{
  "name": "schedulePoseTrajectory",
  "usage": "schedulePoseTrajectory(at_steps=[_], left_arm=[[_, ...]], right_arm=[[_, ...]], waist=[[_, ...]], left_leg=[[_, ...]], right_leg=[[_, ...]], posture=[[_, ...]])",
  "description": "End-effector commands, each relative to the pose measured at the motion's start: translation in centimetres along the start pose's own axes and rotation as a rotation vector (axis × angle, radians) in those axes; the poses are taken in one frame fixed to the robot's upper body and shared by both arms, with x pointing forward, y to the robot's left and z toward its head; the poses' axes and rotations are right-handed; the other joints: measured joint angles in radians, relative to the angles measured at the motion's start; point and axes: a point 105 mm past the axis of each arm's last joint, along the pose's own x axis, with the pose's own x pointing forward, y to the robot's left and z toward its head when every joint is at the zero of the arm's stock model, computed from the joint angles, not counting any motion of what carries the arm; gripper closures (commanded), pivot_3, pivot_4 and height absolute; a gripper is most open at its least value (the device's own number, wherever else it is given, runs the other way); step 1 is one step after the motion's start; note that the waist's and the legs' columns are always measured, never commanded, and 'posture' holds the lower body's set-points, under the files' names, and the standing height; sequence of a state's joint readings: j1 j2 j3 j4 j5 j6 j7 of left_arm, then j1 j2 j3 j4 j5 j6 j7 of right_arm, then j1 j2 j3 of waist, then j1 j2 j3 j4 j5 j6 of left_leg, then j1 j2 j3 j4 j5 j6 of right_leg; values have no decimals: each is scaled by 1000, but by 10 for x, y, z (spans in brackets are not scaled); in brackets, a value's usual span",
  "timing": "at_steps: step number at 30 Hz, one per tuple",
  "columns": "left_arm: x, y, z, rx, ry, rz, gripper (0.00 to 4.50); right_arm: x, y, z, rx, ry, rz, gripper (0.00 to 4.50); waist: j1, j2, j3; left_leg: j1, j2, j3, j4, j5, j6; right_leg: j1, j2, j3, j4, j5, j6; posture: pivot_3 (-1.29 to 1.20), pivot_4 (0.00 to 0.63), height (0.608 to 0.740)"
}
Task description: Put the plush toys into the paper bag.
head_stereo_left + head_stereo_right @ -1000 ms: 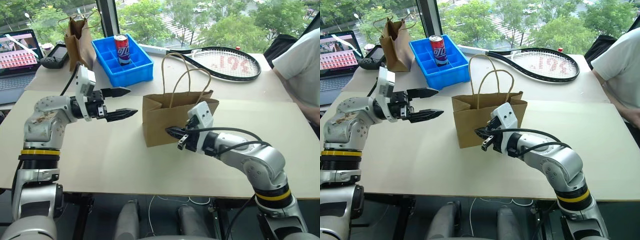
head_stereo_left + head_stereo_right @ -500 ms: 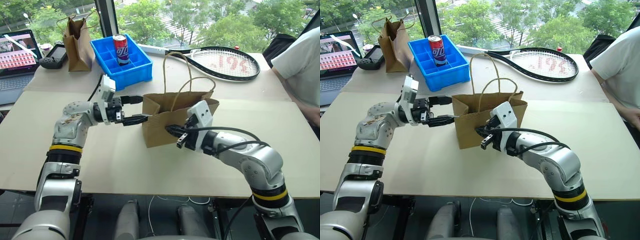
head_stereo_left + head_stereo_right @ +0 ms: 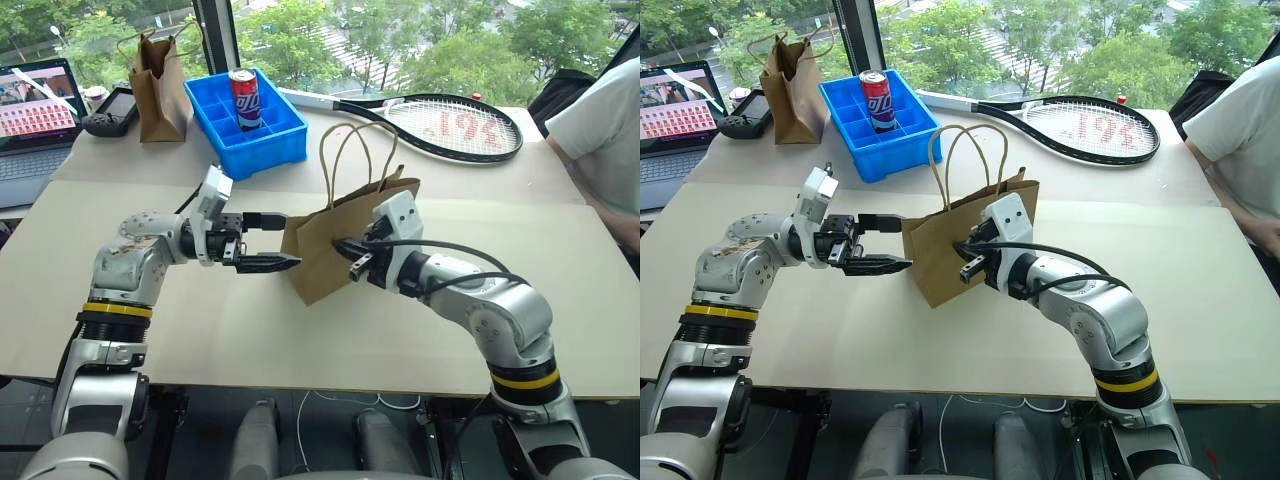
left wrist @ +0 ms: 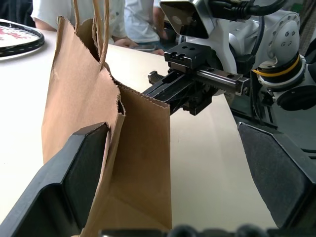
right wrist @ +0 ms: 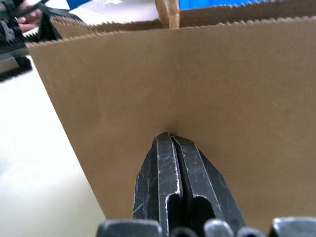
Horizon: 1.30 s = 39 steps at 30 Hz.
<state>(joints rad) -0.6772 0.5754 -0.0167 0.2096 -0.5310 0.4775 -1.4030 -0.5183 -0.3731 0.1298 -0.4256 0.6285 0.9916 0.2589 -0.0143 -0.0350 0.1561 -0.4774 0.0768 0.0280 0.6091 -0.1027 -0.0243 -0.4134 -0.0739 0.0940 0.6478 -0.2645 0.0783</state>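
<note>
Pale counter (image 3: pixel 300 340) by a window with trees outside; at the far side sit a blue compartment tray (image 3: pixel 250 125) holding a drink can (image 3: pixel 243 98), a tennis racket (image 3: pixel 450 125), a laptop (image 3: pixel 35 110) and a narrower paper bag (image 3: pixel 160 85). A person in a white shirt (image 3: pixel 600 120) sits at the right edge.

Paper bag (image 3: pixel 340 245) — mid-counter. A second ago it stood square; now it leans left toward the left tool, handles (image 3: pixel 350 150) swung with it, apparently tilted by the right tool. No plush toys can be made out on the counter, so loading cannot start yet.

Right tool (image 5: pixel 170 163): fingers pressed flat together, tips pinching the bag's near broad wall.

Left tool (image 3: pixel 265 240): has closed in from the bag's left side and now reaches level across toward it, fingers spread wide, holding nothing. In its wrist view one finger (image 4: pixel 84 163) lies just beside the bag's side edge, the other well clear.

Judgement: the bag is being steadied or opened — the tilt risks toppling it.
</note>
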Motion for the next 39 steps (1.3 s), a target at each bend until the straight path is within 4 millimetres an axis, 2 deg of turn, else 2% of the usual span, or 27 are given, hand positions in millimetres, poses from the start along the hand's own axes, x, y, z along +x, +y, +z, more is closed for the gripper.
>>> schedulePoseTrajectory(at_steps=[1, 8, 11, 18, 21, 22, 28, 32, 36, 39], left_arm=[[16, 1, 2, 33, -32, 18, 0], [30, 10, -1, 35, -40, 92, 0], [30, 16, -4, 22, -38, 144, 688], [31, 24, -6, 40, -44, 205, 3225], [28, 27, -5, 50, -41, 205, 4369], [28, 27, -5, 54, -39, 204, 4465], [27, 26, 13, 102, -64, 131, 4465], [31, 13, 26, 116, -88, 5, 4465], [28, -4, 34, 117, -75, -159, 4465], [25, -17, 29, 94, -34, -273, 4465]], right_arm=[[-2, 4, 16, -23, -63, 8, 4454], [0, 7, 14, -9, -64, 15, 4454], [0, 8, 14, -9, -62, 20, 4500], [-7, 7, 11, -5, -41, 23, 4500], [-23, 1, 9, -7, -22, 14, 4500], [-28, -1, 9, -8, -17, 11, 4500], [-84, -20, -3, -25, 110, -22, 4500], [-129, -34, -12, -6, 208, -81, 4500], [-177, -58, -22, 17, 308, -233, 4500], [-195, -68, -22, 4, 340, -299, 4500]], waist=[[0, 0, 0], [-1, 0, 0], [-1, 0, 0], [0, 0, 0], [2, 0, 0], [2, 0, 0], [3, 0, 0], [2, 0, 0], [2, 0, 0], [-5, 0, 0]], left_leg=[[0, 0, 0, 0, 0, 0], [0, 0, 0, 0, 0, 0], [0, 0, 0, 0, 0, 0], [0, 0, 0, 0, 0, 0], [0, 0, 0, 0, 0, 0], [0, 0, 0, 0, 0, 0], [0, 0, 0, 0, 0, 0], [0, 0, 0, -1, 0, 0], [1, -1, 0, -1, 0, 0], [2, -1, 0, 0, 0, 0]], right_leg=[[0, 0, 0, 0, 0, 0], [0, 0, 0, 0, 0, 0], [0, 0, 0, 0, 0, 0], [0, 0, 0, 0, 0, 0], [0, 0, 0, 0, 0, 0], [0, 0, 0, 0, 0, 0], [1, 0, 0, -1, 0, 0], [1, -1, 0, -1, 0, 0], [2, -1, 0, -2, 0, 0], [3, -1, 0, -2, 0, 0]], posture=[[0, 150, 731], [0, 150, 731], [0, 150, 731], [0, 150, 731], [0, 150, 731], [0, 150, 731], [0, 150, 731], [0, 150, 731], [0, 150, 731], [0, 150, 731]])
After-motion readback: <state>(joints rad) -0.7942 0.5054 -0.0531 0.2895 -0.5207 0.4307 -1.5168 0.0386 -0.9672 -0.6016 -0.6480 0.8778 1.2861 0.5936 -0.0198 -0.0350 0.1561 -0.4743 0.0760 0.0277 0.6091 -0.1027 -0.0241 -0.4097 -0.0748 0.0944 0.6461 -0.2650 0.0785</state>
